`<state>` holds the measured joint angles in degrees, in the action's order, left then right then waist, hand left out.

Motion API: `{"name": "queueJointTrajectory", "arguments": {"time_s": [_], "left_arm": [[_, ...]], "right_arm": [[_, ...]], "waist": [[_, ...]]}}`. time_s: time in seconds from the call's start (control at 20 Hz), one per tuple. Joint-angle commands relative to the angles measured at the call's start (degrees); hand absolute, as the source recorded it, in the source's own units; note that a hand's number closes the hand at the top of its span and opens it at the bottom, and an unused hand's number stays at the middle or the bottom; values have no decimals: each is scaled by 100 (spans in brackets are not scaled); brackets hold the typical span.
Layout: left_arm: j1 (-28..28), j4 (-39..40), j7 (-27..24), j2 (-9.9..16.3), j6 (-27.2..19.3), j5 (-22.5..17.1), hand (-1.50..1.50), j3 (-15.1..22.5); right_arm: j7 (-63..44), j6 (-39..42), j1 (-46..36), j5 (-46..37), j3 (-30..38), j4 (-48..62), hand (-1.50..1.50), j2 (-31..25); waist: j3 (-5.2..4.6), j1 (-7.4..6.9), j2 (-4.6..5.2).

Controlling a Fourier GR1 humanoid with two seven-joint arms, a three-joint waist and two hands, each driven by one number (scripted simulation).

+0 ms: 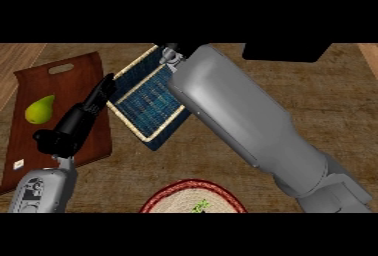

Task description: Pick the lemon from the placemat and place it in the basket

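- The left hand (81,117) rests open over the cutting board's (70,80) right edge, fingers straight, pointing up toward the placemat (148,102), holding nothing.
- The right hand is hidden past its grey forearm (244,120), which crosses the placemat; I cannot tell its state.
- The lemon shows nowhere, so its axis cannot be told.
- A pear (40,109) lies on the board, stem end up-right.
- The red-rimmed basket (177,192) sits on the worktop (325,100) at the lower edge, something green (201,206) inside.

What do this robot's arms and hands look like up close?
Both forearms are rounded grey shells. The right forearm looks bulky and plain, widening into a segmented grey section. The left forearm is a lighter grey with small dark recesses, ending in a black left robot hand with slim black fingers. The right robot hand is mostly hidden.
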<state>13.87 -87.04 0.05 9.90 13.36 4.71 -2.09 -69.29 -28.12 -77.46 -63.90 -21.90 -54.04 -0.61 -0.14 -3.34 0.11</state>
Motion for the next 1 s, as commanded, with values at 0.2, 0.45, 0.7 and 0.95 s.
{"name": "queueJointTrajectory", "arguments": {"time_s": [0.2,0.45,0.7,0.95], "left_arm": [[-194,-123,96,83,128,-130,0,-85],[-233,16,-184,23,-46,-13,0,-137],[-242,-327,198,6,18,-47,0,-25],[-343,-327,88,-4,61,-111,0,-64]], "right_arm": [[-1330,-878,345,-493,-394,270,150,58],[-1241,-1450,637,-924,184,-31,-150,58],[-959,-1456,411,-1014,290,418,-150,58],[-990,-1689,215,-931,208,186,-150,58]], "waist": [[6,88,-7],[8,186,2],[10,111,8],[7,86,-1]]}}
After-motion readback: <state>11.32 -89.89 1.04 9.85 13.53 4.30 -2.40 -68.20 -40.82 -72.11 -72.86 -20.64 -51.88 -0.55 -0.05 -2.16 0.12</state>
